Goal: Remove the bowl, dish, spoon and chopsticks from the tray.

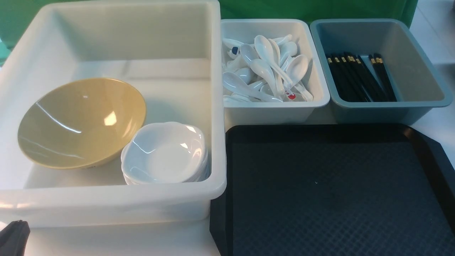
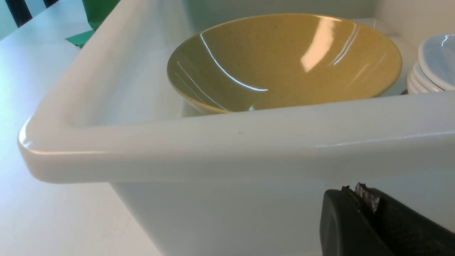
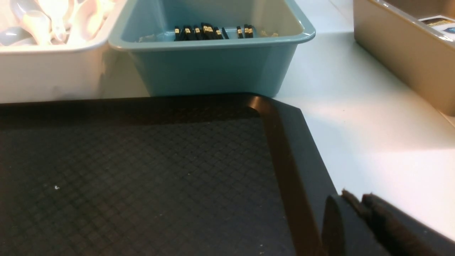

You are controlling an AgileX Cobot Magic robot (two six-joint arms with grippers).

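Green cloth behind the tubs. Bowl (image 1: 81, 121) in big tub (image 1: 117, 209) beside stacked dishes (image 1: 165, 153); tray (image 1: 334, 192) looks cleared. Left gripper (image 2: 359, 192) closed; right gripper (image 3: 352, 199) fingertips slightly apart, nothing between. Likely finished; next, just park arms.

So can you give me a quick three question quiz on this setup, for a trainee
1. Multiple choice: which item lies in the big white tub beside the stacked white dishes? A) a yellow bowl B) a red cup C) a black tray
2. True or false: the black chopsticks lie in the same bin as the white spoons.
3. Fill in the blank: the chopsticks' bands are coloured ____.

Key: 1. A, the yellow bowl. 2. False, the chopsticks are in the grey-blue bin, the spoons in the white one. 3. Gold.
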